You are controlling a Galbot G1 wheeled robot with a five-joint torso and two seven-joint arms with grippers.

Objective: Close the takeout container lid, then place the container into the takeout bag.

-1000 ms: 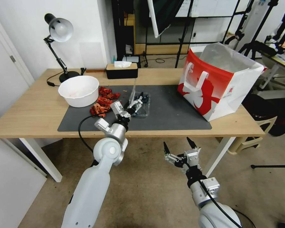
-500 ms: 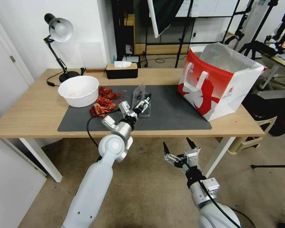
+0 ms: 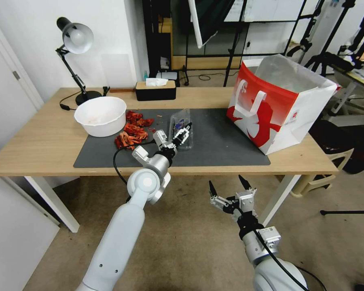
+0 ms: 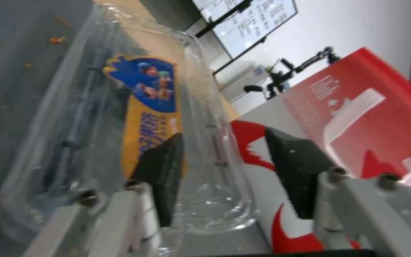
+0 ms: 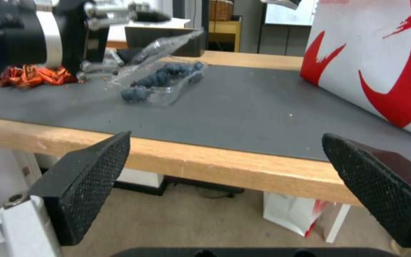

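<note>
The takeout container [image 3: 186,142] lies on the dark mat, with dark blueberries in its tray [image 5: 160,79]. Its clear lid [image 3: 178,117] slants low over the tray, partly down [image 5: 167,46], and carries an orange and blue label [image 4: 151,107]. My left gripper [image 3: 183,131] is open at the lid, one finger [image 4: 160,178] lying against the label side. The red-and-white takeout bag [image 3: 271,109] stands open at the table's right end, apart from the container. My right gripper [image 3: 230,189] is held open in front of the table's front edge, fingers [image 5: 91,178] spread wide.
A white bowl [image 3: 100,115] and a heap of red peels [image 3: 131,130] sit left of the container. A black tissue box [image 3: 155,89] and a desk lamp [image 3: 75,38] stand at the back. Bare mat [image 3: 222,137] lies between container and bag.
The lid has swung from nearly upright down toward the tray. My left gripper has moved rightward and forward with it. The right arm has stayed still.
</note>
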